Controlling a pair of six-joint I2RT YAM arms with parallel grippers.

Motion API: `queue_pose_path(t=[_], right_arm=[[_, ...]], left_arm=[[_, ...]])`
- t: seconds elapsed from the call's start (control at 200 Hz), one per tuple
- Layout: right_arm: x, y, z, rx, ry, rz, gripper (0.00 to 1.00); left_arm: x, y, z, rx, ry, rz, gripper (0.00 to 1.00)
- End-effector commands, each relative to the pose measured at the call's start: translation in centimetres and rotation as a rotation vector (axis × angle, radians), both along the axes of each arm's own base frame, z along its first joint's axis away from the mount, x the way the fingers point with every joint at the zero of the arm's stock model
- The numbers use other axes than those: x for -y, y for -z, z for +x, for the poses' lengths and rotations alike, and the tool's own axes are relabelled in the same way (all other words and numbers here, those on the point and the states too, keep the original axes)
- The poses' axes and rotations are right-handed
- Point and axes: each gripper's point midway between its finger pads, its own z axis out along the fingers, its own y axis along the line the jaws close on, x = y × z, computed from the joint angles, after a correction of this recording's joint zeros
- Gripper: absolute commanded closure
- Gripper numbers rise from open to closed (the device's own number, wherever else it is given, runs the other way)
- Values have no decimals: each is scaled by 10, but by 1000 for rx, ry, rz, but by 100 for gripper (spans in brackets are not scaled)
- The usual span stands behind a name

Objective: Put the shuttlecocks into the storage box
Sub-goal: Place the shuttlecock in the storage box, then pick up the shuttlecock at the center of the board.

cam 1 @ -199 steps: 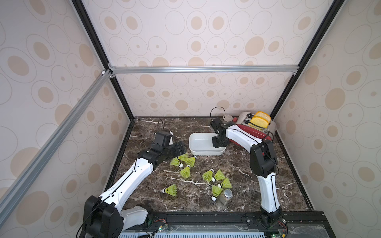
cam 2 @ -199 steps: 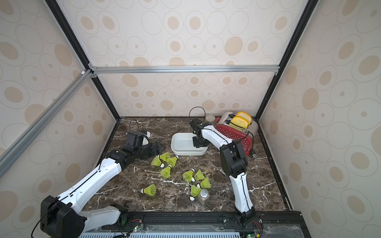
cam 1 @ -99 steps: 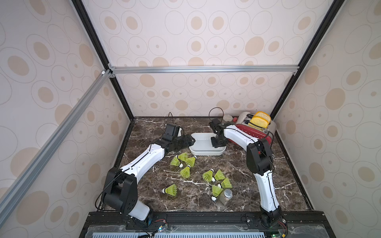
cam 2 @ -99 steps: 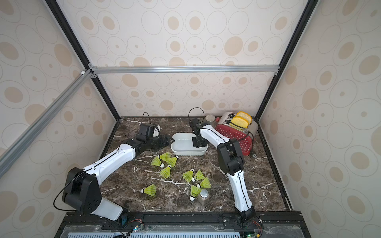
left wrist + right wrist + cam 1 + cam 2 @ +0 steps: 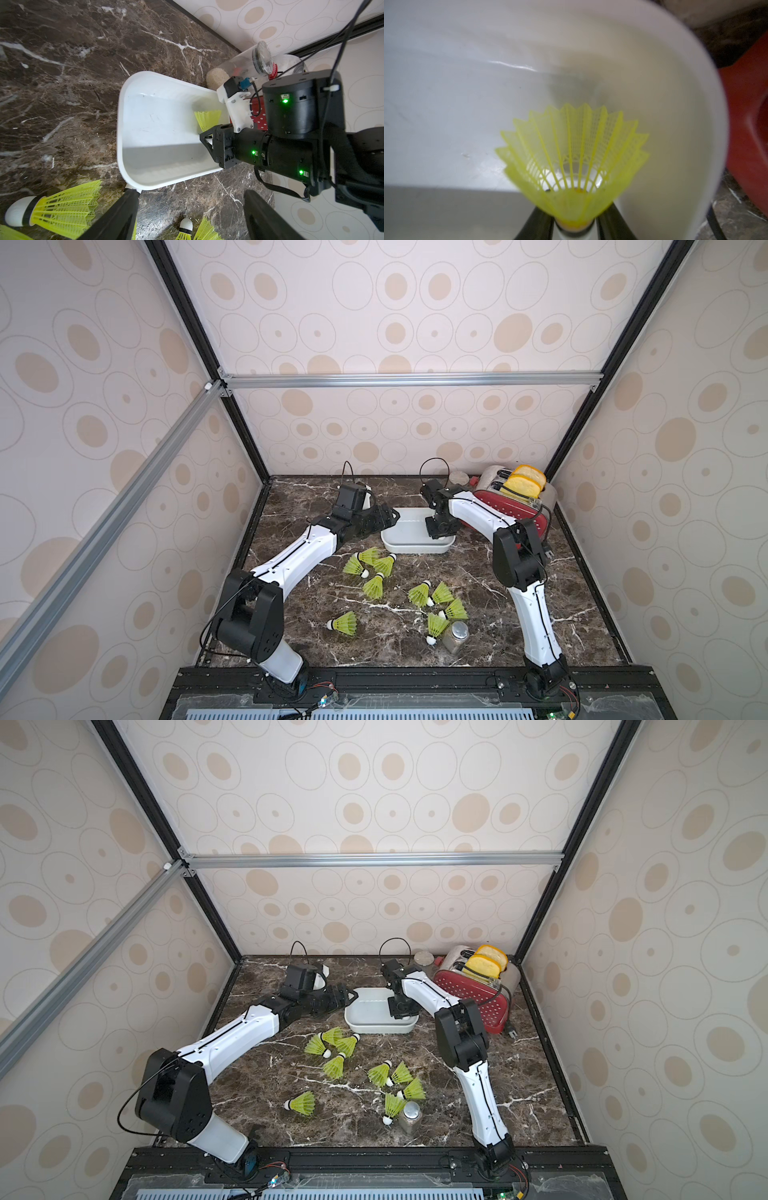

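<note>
The white storage box (image 5: 415,550) (image 5: 374,1030) stands at the back middle of the marble table. My right gripper (image 5: 440,533) (image 5: 574,228) reaches down into its right end, shut on the white tip of a yellow-green shuttlecock (image 5: 571,155) (image 5: 207,118) whose skirt points sideways. My left gripper (image 5: 388,516) (image 5: 190,192) hangs open and empty at the box's left wall (image 5: 120,128). Several more shuttlecocks lie on the table in front of the box: a left cluster (image 5: 370,566), a right cluster (image 5: 436,599) and a single one (image 5: 345,622).
A red dotted toaster (image 5: 511,508) with yellow bread slices stands right of the box, close to my right arm. A clear jar (image 5: 457,477) stands at the back wall. A small shaker jar (image 5: 455,635) stands by the front shuttlecocks. Patterned walls close three sides.
My left arm has swung from the left shuttlecock cluster back to the box's left wall, still open. My right gripper stays in the box with the shuttlecock.
</note>
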Motion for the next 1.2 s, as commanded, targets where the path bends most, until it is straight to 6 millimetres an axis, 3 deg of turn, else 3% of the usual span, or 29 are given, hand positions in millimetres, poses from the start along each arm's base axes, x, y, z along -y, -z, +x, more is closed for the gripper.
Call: queue_pose_path(t=[0.0,0.3,0.831,1.197], right_arm=[[6,4,-2,-26,15,-32,59],[5,-8,1,-1,21,-23,54],[-5,-71,8,124,18,65,36],[-3,-90,5,150,24,81,36]], left_arm=[[8,-17,5,34,9,-27,17],[3,-15,-1,21,-3,-19,17],[-9,-18,-16,5,-23,19,17],[-13,-24,-22,8,-25,33,17]])
